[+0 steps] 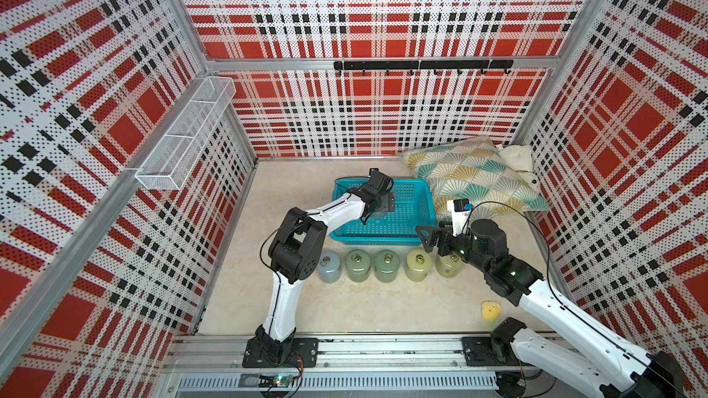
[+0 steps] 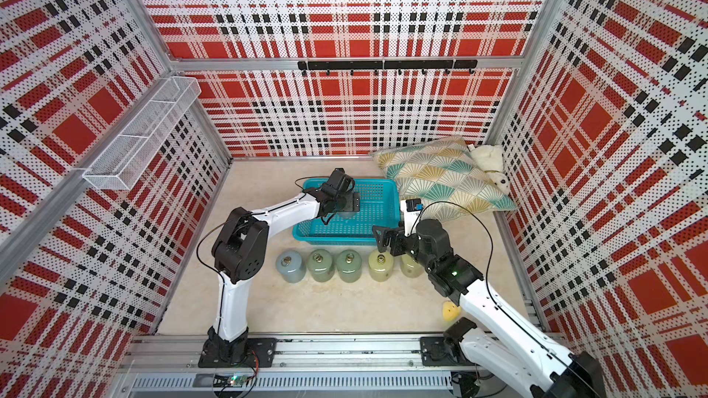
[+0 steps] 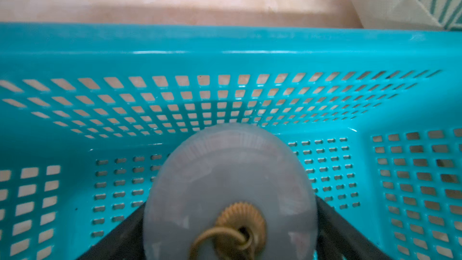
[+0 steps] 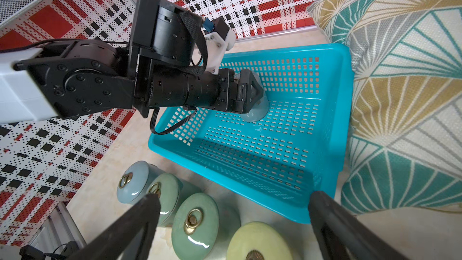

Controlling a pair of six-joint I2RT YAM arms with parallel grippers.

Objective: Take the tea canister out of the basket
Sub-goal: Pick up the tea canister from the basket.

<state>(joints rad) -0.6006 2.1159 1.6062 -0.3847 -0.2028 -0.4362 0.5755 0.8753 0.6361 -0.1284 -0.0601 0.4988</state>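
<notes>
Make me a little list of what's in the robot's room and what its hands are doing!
Basket: rectangular turquoise plastic lattice basket, one canister inside
Canister inside: round pale grey tea canister with brass ring lid, upright
Left gripper: down in the basket, jaws either side of that canister; grip unclear
Right gripper: open, empty, above the outside row
Outside: five round glazed canisters in a row before the basket
Also: fan-patterned cushion, white plush toy

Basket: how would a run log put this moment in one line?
left gripper: astride canister inside basket, grip unclear | right gripper: open, empty | five canisters: in row outside
</notes>
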